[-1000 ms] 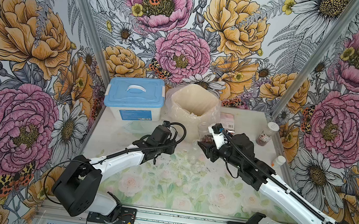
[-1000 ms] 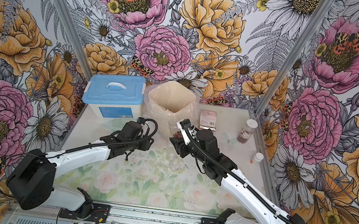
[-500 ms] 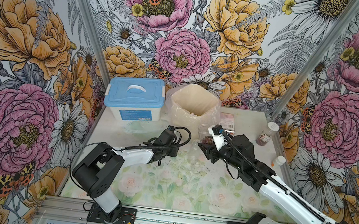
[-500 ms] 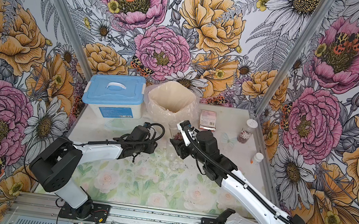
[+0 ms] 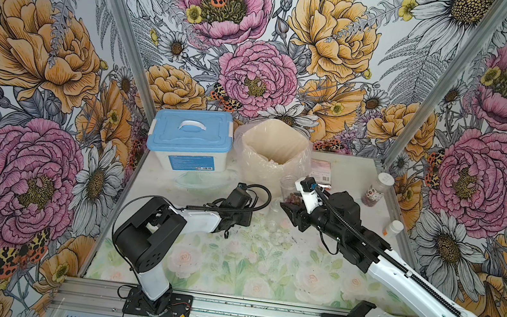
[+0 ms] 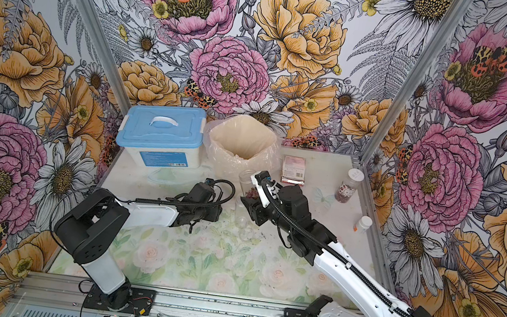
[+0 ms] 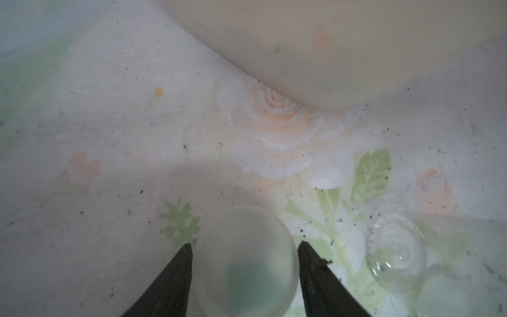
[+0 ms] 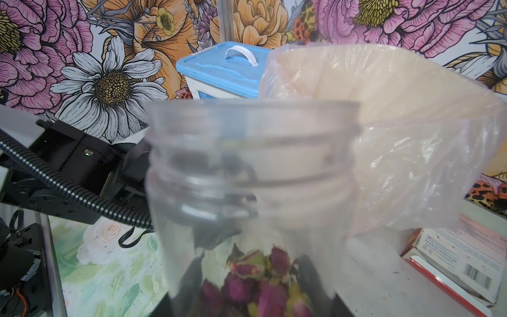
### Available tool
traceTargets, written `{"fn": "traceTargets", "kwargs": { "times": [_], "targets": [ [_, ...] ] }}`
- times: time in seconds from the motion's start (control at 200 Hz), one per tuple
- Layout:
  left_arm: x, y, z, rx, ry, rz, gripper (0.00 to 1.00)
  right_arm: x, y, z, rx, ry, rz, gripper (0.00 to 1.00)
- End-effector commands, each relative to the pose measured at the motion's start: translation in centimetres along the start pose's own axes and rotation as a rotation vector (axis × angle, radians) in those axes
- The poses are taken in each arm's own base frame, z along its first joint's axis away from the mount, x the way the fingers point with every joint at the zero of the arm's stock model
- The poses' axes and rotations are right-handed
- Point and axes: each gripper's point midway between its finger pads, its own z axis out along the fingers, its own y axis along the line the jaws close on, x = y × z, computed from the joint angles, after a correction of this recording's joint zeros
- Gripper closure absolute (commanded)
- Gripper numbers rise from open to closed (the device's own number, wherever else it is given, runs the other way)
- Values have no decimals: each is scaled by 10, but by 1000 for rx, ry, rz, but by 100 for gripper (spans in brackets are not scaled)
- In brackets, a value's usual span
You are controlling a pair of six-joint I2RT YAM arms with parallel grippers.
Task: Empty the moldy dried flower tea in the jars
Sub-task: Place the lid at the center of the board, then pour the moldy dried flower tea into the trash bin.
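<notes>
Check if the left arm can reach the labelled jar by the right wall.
Probably not: the labelled jar stands far across, with the right gripper and its open jar in between.

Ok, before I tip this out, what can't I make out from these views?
- Left wrist view: round clear thing at the left tool is a close blur; contact unclear.
- Right wrist view: right tool shows only as dark smears through the jar.
- Both top views: near wall of the lined bin hides most of its bottom.
- Top view: labelled jar print too small.
</notes>
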Motion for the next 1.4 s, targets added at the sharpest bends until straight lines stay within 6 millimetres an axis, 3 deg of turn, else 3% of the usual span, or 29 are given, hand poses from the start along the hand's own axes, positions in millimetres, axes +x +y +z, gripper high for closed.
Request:
{"fn": "traceTargets", "kwargs": {
  "times": [0.0,0.2,0.45,0.69,0.835,1.036,1.216,1.396],
  "targets": [
    [8,5,1,-26,7,-24,30,-10,-5,-7,27,-32,-27,100],
    [1,1,-20,6,-5,-42,19,-16,-7,-11,43,-26,-53,100],
    [-34,-3,-84,78,-133,-79,12,-24,-26,-15,114,92,-110,100],
    [-56,8,-131,187,-269,-186,2,-31,-63,-13,243,299,-220,100],
    [-61,11,-140,221,-299,-205,1,-36,-95,-12,364,438,-324,100],
    [-64,6,-137,250,-298,-210,1,-57,-132,-12,490,520,-426,100],
    [-62,7,-135,252,-300,-213,1,-72,-157,-8,589,583,-540,100],
    [-63,9,-138,256,-319,-216,1,-71,-181,-1,679,699,-662,100]
  ]
}}
